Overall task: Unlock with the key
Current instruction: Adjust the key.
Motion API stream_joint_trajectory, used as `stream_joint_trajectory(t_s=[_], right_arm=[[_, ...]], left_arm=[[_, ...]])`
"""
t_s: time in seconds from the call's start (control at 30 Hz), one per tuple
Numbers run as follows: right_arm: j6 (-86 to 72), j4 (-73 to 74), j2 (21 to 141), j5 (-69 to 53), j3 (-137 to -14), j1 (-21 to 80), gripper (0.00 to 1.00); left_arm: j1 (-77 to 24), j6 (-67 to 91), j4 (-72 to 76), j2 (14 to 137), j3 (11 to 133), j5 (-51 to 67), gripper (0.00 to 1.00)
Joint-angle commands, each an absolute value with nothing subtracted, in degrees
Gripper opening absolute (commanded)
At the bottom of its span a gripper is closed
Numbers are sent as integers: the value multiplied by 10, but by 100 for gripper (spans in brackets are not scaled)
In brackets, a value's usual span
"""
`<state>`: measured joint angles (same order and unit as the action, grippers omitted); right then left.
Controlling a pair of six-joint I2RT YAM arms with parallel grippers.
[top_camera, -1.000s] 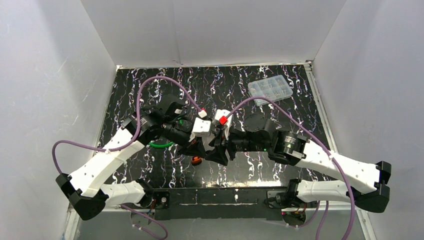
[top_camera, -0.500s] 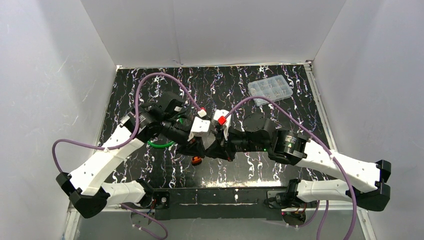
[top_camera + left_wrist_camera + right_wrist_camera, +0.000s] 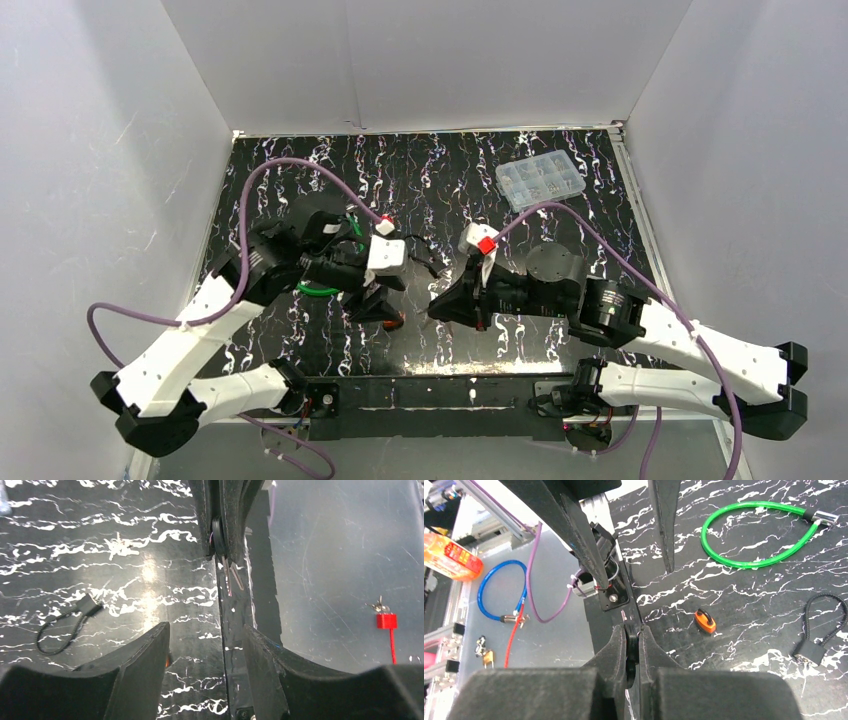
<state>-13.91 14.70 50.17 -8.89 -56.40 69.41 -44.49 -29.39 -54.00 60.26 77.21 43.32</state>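
- Metal key (image 3: 226,575): small, light and stiff. It hangs blade-down from its black head, which the right tool (image 3: 630,628) clenches; so slim a thing may swivel in the pinch.
- Orange padlock (image 3: 705,621) lies on the counter (image 3: 749,590) at 9 o'clock of that tool. It looks loose and likely light enough to skid, so take it by the body and leave the shackle free.
- Left tool (image 3: 206,630) is released and empty, facing the key.
- Where the keyhole faces is too small to tell.

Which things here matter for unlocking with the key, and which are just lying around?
For the job: key, pinched in the right claw; orange padlock, probably.
Lying about: green cable lock; black cable lock; clear box.
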Motion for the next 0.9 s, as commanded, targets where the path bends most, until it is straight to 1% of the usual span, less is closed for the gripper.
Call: stream_joint_trajectory(t_s=[0.0, 0.13, 0.3, 0.47, 0.6, 0.77, 0.8, 0.87], right_arm=[[-167, 49, 485, -74, -550, 694, 1], [-178, 13, 474, -62, -546, 694, 1], [-179, 5, 466, -61, -552, 695, 1], [-166, 19, 476, -61, -571, 703, 1], [-153, 30, 487, -55, -586, 710, 1], [-143, 32, 486, -34, -589, 717, 1], [-141, 32, 485, -32, -589, 718, 1], [-138, 32, 484, -25, -590, 722, 1]], left_arm=[[-447, -207, -428, 553, 735, 429, 53], [-447, -161, -342, 518, 701, 443, 53], [-447, -163, -371, 532, 724, 513, 53], [-446, -142, -343, 529, 720, 488, 52], [-447, -127, -321, 535, 721, 473, 46], [-447, -110, -323, 549, 735, 513, 41], [-447, -110, -326, 551, 735, 517, 39], [-446, -112, -331, 551, 733, 517, 32]])
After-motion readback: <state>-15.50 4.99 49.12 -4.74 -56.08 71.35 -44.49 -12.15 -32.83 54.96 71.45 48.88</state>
